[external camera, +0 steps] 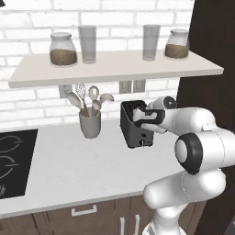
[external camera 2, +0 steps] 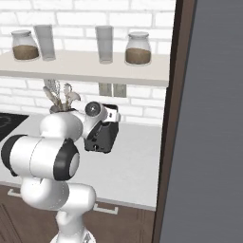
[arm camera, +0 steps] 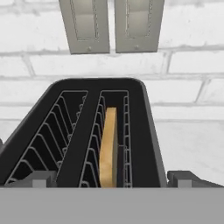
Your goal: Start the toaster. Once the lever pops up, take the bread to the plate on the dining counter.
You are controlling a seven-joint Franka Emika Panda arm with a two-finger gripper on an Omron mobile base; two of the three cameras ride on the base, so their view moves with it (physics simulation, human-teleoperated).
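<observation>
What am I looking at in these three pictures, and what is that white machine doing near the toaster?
It is a white robot arm in a computer-drawn kitchen. Two pictures come from cameras on its base, behind the arm to its left and right; the third looks along its hand. On the grey worktop stand a dark toaster and a utensil cup, with a black hob at the left. A shelf above carries jars and glasses. The end effector hovers open over the toaster, holding nothing. In the hand picture a slice of bread sits upright in the right-hand slot; the other slot is empty.
</observation>
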